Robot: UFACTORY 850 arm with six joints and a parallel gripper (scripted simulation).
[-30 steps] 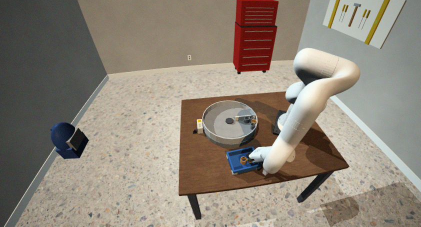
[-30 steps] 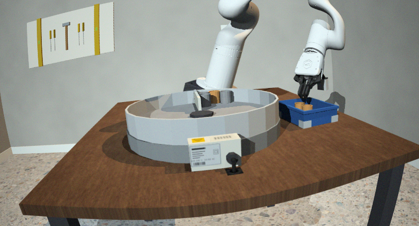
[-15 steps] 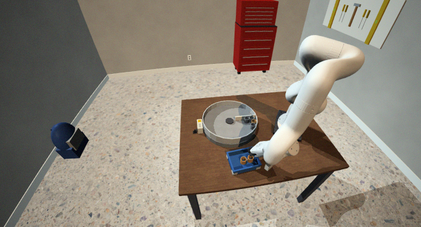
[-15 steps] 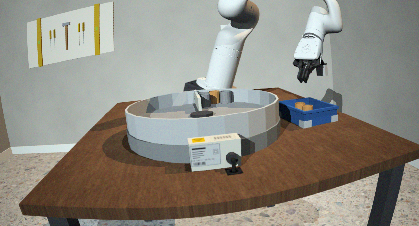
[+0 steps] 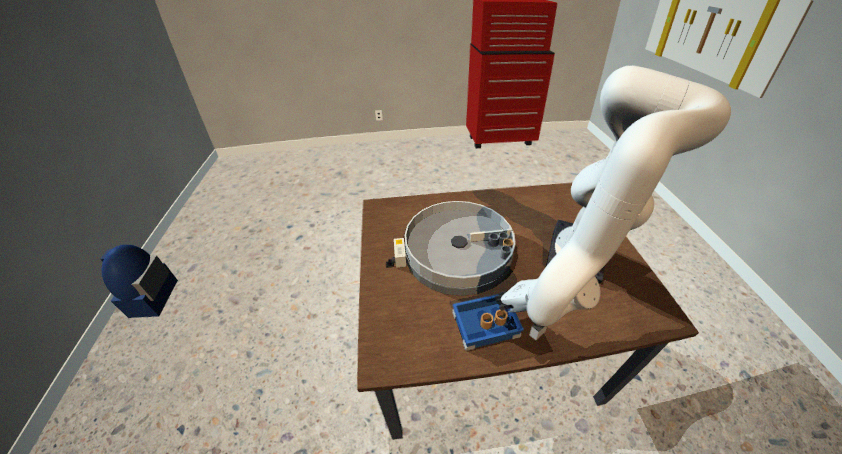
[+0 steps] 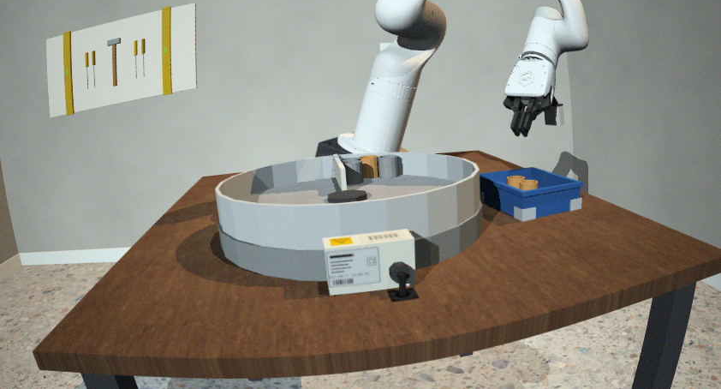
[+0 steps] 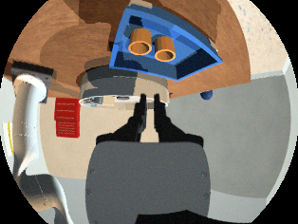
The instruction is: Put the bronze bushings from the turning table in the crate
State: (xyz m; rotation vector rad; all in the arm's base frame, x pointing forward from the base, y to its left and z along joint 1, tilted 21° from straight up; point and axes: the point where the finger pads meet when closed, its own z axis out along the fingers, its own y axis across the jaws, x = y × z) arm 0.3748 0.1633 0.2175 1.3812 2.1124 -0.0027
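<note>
Two bronze bushings (image 6: 521, 182) stand close together in the blue crate (image 6: 550, 200), their lower halves hidden by its wall. One bronze bushing (image 6: 369, 166) sits between two steel bushings (image 6: 389, 165) on the turning table (image 6: 348, 219), partly hidden. Above the crate, the gripper (image 6: 523, 118) is partly open, grasping nothing.

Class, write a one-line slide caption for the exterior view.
Partly open gripper hangs empty above blue crate holding two bronze bushings.
</note>
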